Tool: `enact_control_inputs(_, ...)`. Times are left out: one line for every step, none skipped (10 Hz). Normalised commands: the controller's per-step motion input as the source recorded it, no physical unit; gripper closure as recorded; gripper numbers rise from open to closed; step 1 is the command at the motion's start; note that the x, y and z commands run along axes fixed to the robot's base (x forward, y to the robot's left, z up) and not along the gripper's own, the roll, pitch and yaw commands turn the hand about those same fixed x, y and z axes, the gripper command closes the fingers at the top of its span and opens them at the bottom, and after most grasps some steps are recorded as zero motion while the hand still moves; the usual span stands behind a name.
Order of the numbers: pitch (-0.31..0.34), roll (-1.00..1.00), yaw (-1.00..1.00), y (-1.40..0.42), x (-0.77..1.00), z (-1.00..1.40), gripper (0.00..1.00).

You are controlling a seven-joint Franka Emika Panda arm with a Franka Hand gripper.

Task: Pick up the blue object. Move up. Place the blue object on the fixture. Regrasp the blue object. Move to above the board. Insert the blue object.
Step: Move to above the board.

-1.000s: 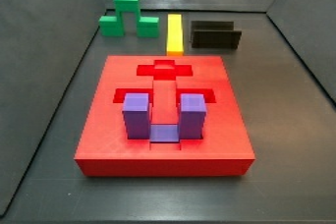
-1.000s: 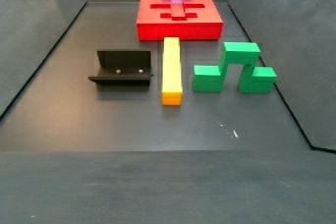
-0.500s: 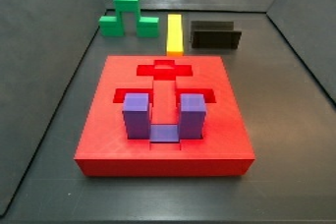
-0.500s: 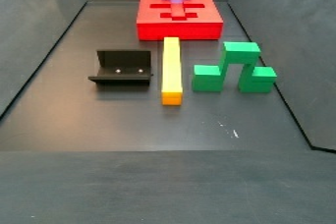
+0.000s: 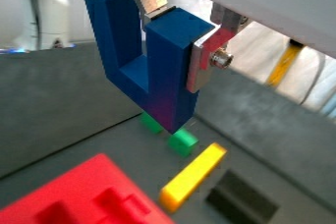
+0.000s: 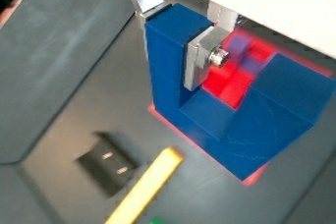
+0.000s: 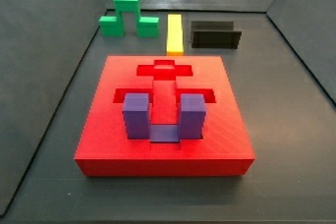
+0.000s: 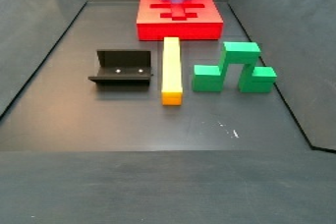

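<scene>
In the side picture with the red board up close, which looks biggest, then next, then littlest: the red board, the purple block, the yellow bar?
1. The red board, by far.
2. The purple block.
3. The yellow bar, though it lies farther back, so that is unsure.

The gripper shows only in the wrist views, holding the blue object.

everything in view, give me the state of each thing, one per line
blue object: held in the claw, above the floor, prongs up
claw: shut on the blue object, out of both side views
purple block: seated in the board, prongs up
board: flat on the floor
fixture: empty
</scene>
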Motion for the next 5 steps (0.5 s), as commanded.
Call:
enact_control_inputs(0.037, -1.0, 0.06, -0.19, -0.23, 0.03, 1.0)
enact_control_inputs(0.018, -1.0, 0.05, -0.1, -0.14, 0.03, 1.0)
enact_control_inputs(-0.001, -1.0, 0.05, -0.05, -0.12, 0.01, 1.0)
enact_control_inputs(-0.026, -0.9, 0.04, 0.01, -0.09, 0.01, 1.0)
enact_control_inputs(-0.038, -0.75, 0.03, 0.02, -0.09, 0.01, 1.0)
